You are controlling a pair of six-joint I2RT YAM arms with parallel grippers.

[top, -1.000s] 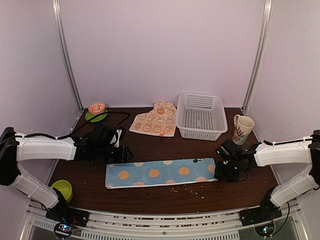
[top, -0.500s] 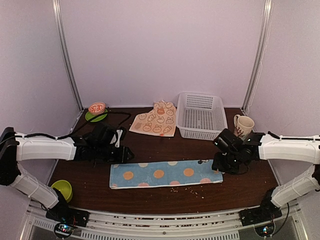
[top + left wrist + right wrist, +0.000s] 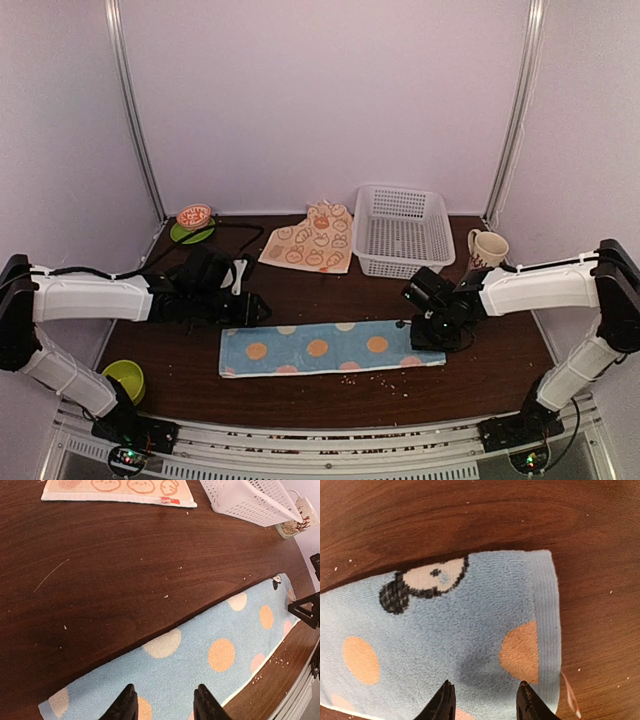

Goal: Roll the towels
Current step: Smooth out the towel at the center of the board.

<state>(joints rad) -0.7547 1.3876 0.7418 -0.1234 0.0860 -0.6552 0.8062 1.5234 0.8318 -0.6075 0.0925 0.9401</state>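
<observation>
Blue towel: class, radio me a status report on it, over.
Left pincer and right pincer open, one over each end. Blue towel flat, unrolled. Nothing lying on it; crumbs alongside.

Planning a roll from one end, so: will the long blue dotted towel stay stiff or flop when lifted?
Probably floppy: the blue towel lies thin and flat against the table. Likely light, so a push may slide it on the smooth wood instead of curling it. Its terry pile looks unlikely to be slippery.

From above, my right gripper (image 3: 432, 335) blocks the blue towel's (image 3: 330, 348) right end (fingertips lost underneath). On my left wrist view, the basket (image 3: 250, 500) and mug (image 3: 296, 519) run off frame, towel's near-left corner too.
</observation>
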